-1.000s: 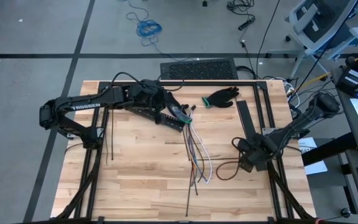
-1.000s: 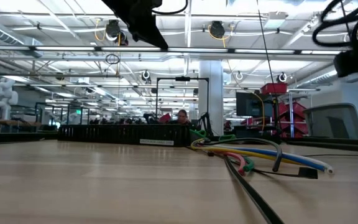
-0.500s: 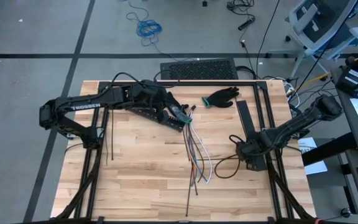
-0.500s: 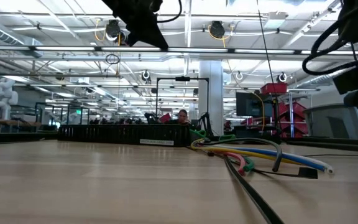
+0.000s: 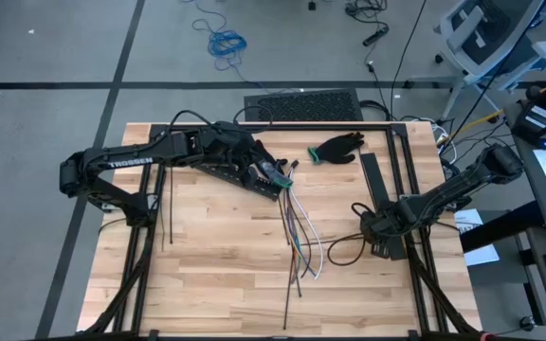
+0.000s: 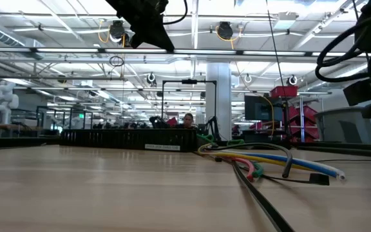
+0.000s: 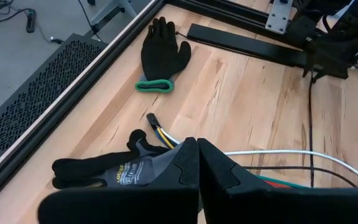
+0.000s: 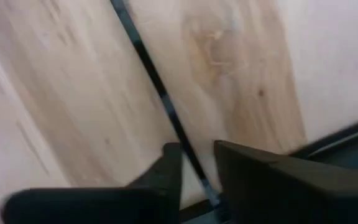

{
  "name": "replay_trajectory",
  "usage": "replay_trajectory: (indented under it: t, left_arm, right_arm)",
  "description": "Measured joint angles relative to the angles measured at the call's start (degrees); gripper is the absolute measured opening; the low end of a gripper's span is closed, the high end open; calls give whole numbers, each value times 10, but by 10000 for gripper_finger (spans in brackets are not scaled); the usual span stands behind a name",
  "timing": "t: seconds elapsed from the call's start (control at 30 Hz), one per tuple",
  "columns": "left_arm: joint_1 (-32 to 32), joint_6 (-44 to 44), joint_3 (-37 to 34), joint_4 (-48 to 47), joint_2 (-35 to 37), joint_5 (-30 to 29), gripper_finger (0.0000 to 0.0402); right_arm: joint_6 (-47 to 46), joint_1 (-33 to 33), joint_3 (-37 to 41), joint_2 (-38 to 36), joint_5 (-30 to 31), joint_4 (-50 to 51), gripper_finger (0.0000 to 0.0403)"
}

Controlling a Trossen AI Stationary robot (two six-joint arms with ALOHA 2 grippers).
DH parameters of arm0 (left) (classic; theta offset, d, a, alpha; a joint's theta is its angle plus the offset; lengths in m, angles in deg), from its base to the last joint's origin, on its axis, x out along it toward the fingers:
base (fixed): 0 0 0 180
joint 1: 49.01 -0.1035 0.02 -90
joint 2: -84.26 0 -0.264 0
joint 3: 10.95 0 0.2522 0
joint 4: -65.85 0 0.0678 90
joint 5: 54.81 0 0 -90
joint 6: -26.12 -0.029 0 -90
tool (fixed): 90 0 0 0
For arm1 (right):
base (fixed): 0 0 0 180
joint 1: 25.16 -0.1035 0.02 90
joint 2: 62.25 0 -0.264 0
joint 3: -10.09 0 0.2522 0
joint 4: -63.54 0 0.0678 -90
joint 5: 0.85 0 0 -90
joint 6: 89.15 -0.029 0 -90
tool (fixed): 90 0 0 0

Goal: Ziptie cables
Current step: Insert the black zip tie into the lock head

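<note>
The cables (image 5: 300, 232) lie loose on the wooden table, fanning toward its near edge; the low view shows them flat (image 6: 269, 162). My left gripper (image 5: 256, 155) hangs shut high above their far end (image 7: 156, 126), holding nothing (image 7: 197, 163). Thin dark zipties lie at the left (image 5: 168, 213) and beside the cables (image 5: 285, 284). My right gripper (image 5: 379, 237) is low at the table's right and points down. Its fingers stand a narrow gap apart (image 8: 197, 165), on either side of a thin dark strip (image 8: 148, 65) that lies on the wood. My right gripper comes from above with the thin dark strip's length (image 8: 190, 155) running between its two fingers. A gap shows on both sides of the strip. I cannot tell whether a finger touches it.
A grey-and-black glove (image 7: 114, 171) lies under my left gripper. A black glove (image 5: 337, 147) lies at the far edge. Black rails (image 5: 375, 185) run along the right side, with a dark looped cord (image 5: 341, 254) beside my right gripper. Bare wood spreads at the near left.
My right gripper has sunk toward the table and shifted slightly toward the left and far edge. My left gripper has stayed in place, rolling a little about its own line. The cables have not moved.
</note>
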Motion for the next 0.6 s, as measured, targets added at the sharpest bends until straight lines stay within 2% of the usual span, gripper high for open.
replay_trajectory:
  t: [0.07, 0.1, 0.27, 0.6]
  left_arm:
    - [0, -1, 0, 0, 0, 0, 0]
    - [0, -2, 0, 0, 0, -1, 0]
    - [0, -5, 0, 4, 0, -1, 0]
    - [0, -63, 0, 70, 0, -16, 0]
  right_arm:
    - [-6, 0, 1, 0, -6, 0, 22]
    - [-9, -1, 1, 0, -16, -3, 12]
    - [-20, -1, -16, 3, -7, 5, 2]
    - [-29, 1, -117, 4, 89, 39, 1]
